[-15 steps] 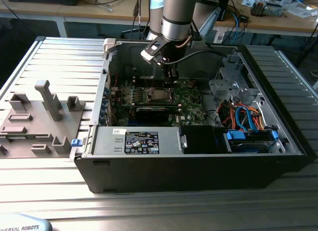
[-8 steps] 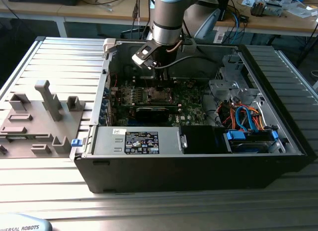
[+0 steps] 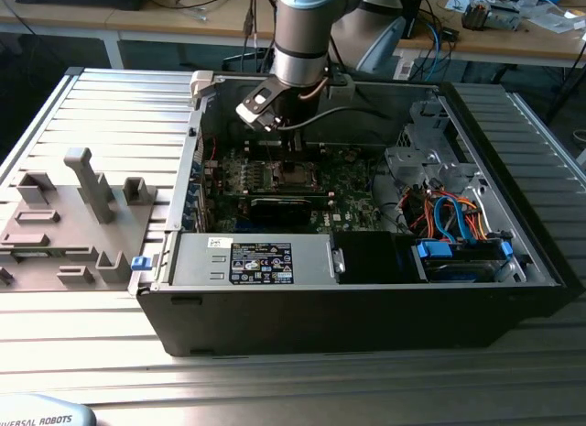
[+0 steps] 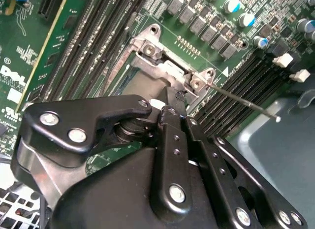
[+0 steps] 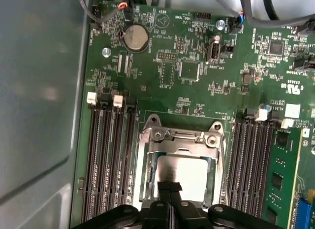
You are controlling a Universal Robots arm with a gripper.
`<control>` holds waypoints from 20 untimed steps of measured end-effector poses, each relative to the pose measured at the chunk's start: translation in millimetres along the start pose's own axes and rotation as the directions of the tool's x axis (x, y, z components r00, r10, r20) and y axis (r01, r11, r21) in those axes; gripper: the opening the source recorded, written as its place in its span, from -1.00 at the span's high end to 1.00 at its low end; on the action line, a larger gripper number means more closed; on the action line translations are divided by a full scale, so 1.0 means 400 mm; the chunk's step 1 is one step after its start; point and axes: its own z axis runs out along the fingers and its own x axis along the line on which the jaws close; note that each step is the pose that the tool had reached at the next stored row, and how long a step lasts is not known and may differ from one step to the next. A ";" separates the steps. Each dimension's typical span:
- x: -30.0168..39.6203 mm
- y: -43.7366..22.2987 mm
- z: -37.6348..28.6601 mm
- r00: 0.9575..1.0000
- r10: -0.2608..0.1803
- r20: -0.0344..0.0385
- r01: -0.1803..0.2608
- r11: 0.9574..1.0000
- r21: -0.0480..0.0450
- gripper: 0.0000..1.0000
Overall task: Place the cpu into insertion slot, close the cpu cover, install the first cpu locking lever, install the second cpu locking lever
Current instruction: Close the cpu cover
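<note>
Jaws together over the cpu [image 5: 192, 172] — locking lever [image 4: 241, 101] in second wrist view

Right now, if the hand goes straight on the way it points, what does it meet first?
Likely the cpu, its silver top showing through the window of the cpu cover, just ahead of the hand; the remaining gap is unclear.

1. The arm [image 3: 300, 32] is a thick silver-grey cylinder with a pale blue band at its upper joint.
2. A white camera bracket [image 3: 259, 107] sits at the wrist, and a grey cable [image 3: 348, 114] trails from there.
3. The gripper [image 4: 172, 98] is matte black, its flat linkage bars [image 4: 83, 123] fastened with round silver screws [image 4: 177, 192].
</note>
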 end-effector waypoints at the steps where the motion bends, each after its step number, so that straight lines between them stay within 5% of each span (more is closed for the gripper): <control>1: 0.000 -0.002 0.001 1.000 0.000 0.000 0.000 1.000 0.000 0.79; 10: -0.002 -0.006 0.011 1.000 0.000 0.000 0.000 1.000 0.001 0.79; 17: -0.012 0.064 0.007 1.000 -0.001 -0.001 0.001 1.000 0.004 0.79; 20: -0.015 0.069 -0.015 1.000 -0.001 0.000 0.001 1.000 0.005 0.79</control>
